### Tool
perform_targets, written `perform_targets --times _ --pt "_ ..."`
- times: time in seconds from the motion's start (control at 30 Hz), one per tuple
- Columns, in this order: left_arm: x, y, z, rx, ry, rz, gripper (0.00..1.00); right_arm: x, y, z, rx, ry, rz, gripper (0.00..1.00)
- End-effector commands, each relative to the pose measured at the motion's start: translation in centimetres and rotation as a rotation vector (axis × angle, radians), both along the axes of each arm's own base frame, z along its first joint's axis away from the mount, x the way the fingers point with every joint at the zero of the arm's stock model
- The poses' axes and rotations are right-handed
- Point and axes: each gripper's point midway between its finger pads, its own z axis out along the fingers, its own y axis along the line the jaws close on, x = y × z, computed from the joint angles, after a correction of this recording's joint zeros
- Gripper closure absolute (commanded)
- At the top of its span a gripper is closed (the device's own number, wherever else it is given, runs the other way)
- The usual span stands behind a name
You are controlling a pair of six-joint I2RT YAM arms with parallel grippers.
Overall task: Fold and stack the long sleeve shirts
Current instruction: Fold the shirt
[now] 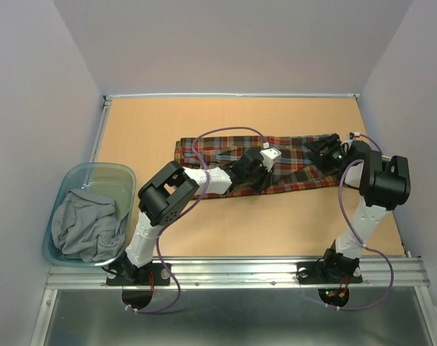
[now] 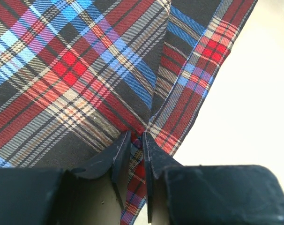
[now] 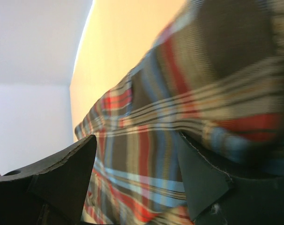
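Both my grippers work one plaid flannel shirt (image 1: 290,169), which lies in a long, folded band across the wooden table (image 1: 276,223). My left gripper (image 2: 136,136) sits at the band's near edge, about midway along it, with the jaws drawn almost together. A narrow ridge of the red, blue and dark check is pinched between the two black fingers (image 2: 115,157). Ahead of those fingertips the cloth spreads flat, and a second layer runs off ahead and to their right, its edge meeting bare tabletop. My right gripper (image 3: 136,138) is at the shirt's right-hand end with its jaws standing wide apart. Plaid fills the gap between them and a fold drapes over the right-hand finger (image 3: 203,183), but nothing is clamped there. Beyond its left-hand finger the table runs on to the pale back wall. Off to the left of my left arm, at the table's edge, a clear blue plastic bin (image 1: 96,167) holds a crumpled grey garment (image 1: 85,223), well apart from both grippers.
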Motion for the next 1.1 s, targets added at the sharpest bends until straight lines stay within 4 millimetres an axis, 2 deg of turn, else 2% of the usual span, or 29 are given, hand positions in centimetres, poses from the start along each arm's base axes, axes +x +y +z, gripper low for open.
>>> perform_targets --times 0.0,0.07,0.1,0.13,0.17,0.2,0.27,0.3,0.33,0.37,0.4,0.43,0.47,0.5,0.53,0.57,0.6,0.63,0.67,0.73,0.83,0.87,0.93,0.97,1.0,1.07 --pt "-4.0 4.1 -6.8 0.197 0.177 -0.005 0.73 0.8 -3.8 -1.8 -0.043 -0.012 -0.077 0.25" --pt "-4.0 4.1 -6.7 0.194 0.176 -0.004 0.73 1.1 -5.1 -2.8 -0.037 0.008 -0.106 0.25" --pt "-3.9 3.9 -6.2 0.186 0.173 -0.002 0.72 1.2 -5.4 -2.8 -0.035 0.008 -0.113 0.25" --pt "-3.8 3.7 -5.7 0.179 0.167 0.000 0.67 1.6 -5.8 -2.2 -0.041 -0.008 -0.118 0.25" --pt "-3.6 3.6 -5.2 0.173 0.163 0.002 0.64 1.7 -5.9 -1.6 -0.044 -0.021 -0.118 0.25" --pt "-3.3 3.6 -4.0 0.164 0.147 0.012 0.61 1.8 -5.8 0.3 -0.053 -0.056 -0.115 0.25" --pt "-2.7 3.2 -1.9 0.138 0.114 0.030 0.50 1.9 -6.2 1.9 -0.077 -0.065 -0.137 0.25" --pt "-2.0 3.1 -0.1 0.117 0.076 0.053 0.47 1.3 -6.4 3.5 -0.122 -0.052 -0.146 0.25" --pt "-1.4 3.2 0.8 0.109 0.055 0.069 0.42 1.0 -6.5 4.0 -0.158 -0.047 -0.151 0.25" --pt "-0.9 3.1 1.9 0.096 0.033 0.081 0.39 1.2 -6.3 5.5 -0.202 -0.062 -0.148 0.25" --pt "-0.4 3.3 2.7 0.097 0.017 0.104 0.37 0.1 -6.5 4.3 -0.229 0.046 -0.169 0.25" --pt "0.4 3.3 4.6 0.071 -0.005 0.124 0.35 -0.1 -6.3 6.3 -0.303 0.019 -0.167 0.26" --pt "0.9 3.5 5.6 0.060 -0.016 0.140 0.34 -0.5 -6.8 6.6 -0.336 0.042 -0.199 0.26" --pt "1.4 3.9 6.5 0.052 -0.027 0.162 0.33 -1.6 -6.6 6.1 -0.339 0.103 -0.207 0.26" --pt "2.5 4.6 8.5 0.021 -0.054 0.194 0.25 -2.2 -6.3 7.4 -0.358 0.098 -0.220 0.28" --pt "3.2 5.3 9.3 0.012 -0.064 0.223 0.23 -2.8 -6.1 7.4 -0.375 0.117 -0.221 0.31" --pt "4.1 6.2 10.9 -0.003 -0.089 0.266 0.18 -4.1 -6.1 6.3 -0.398 0.195 -0.233 0.34" --pt "5.5 7.5 11.7 -0.013 -0.096 0.306 0.14 -4.7 -5.1 6.4 -0.437 0.204 -0.208 0.39" --pt "6.7 8.8 12.3 -0.007 -0.114 0.360 0.12 -5.3 -5.4 5.8 -0.476 0.243 -0.233 0.42" --pt "9.4 12.2 12.8 0.009 -0.128 0.467 0.10 -7.3 -3.8 4.0 -0.510 0.336 -0.200 0.51" --pt "12.1 15.6 11.8 0.036 -0.108 0.567 0.10 -9.2 -3.2 2.6 -0.551 0.404 -0.205 0.57" --pt "13.8 17.7 11.9 0.042 -0.115 0.632 0.10 -9.9 -2.9 1.6 -0.568 0.429 -0.201 0.57" --pt "15.3 19.5 10.6 0.075 -0.111 0.692 0.14 -10.5 -2.7 0.5 -0.575 0.461 -0.195 0.58" --pt "16.6 20.4 10.7 0.080 -0.124 0.721 0.18 -10.7 -2.6 -0.1 -0.582 0.475 -0.191 0.58" --pt "17.1 21.2 8.9 0.123 -0.096 0.740 0.20 -10.7 -2.5 -1.1 -0.583 0.502 -0.180 0.58" --pt "18.9 22.1 7.3 0.149 -0.076 0.769 0.22 -10.1 -2.3 -1.8 -0.592 0.510 -0.164 0.59"
